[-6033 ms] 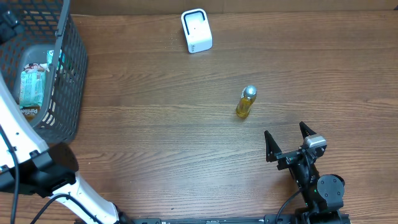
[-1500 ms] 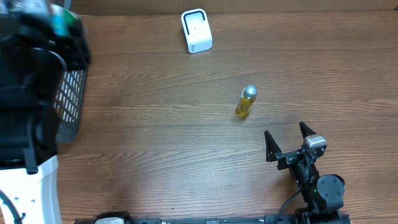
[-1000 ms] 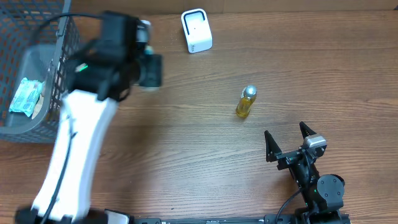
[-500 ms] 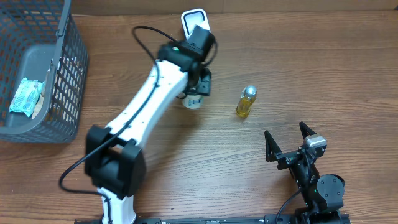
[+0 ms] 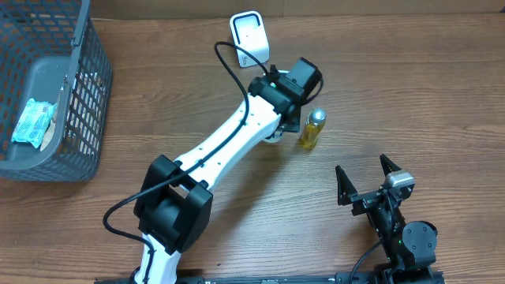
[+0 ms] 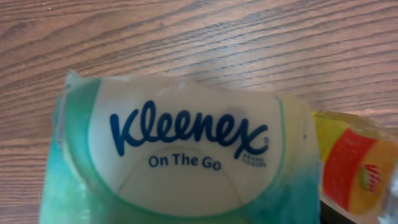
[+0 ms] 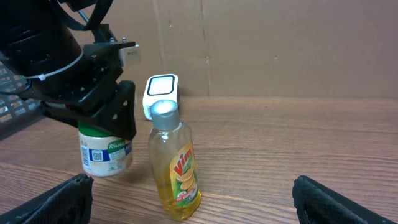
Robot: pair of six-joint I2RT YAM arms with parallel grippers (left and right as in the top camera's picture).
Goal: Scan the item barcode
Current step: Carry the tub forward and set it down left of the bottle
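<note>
The left gripper [image 7: 107,122] is clamped from above on the top of the Kleenex canister [image 7: 106,155], its jaws partly spread around the lid. The canister hangs upright, its long axis vertical. Its base is at the surface [image 5: 442,95] or just above it; I cannot tell which. In the left wrist view the canister's printed face fills much of the lower frame and none of the gripper shows.

What the coming move turns on is where the scanner [image 5: 248,37] lies from the held canister. It stands farther back on the surface and a little to the left, with bare wood between them. In the right wrist view its pale, dark-rimmed face looks toward the near side. The small printed panel on the canister's side also faces the near side, so it points away from the scanner. The print is too fine to show whether that panel carries the barcode. If it does, I judge the canister must be carried back and to the left, then turned about its upright axis or tipped so the panel meets the scanner's face.

The dish soap bottle [image 5: 312,130] stands upright just to the right of the canister, close enough to be knocked on the way out.

The right gripper [image 5: 363,168] rests wide open and empty at the near right, well apart from the scanner. The left arm is the nearer one.
</note>
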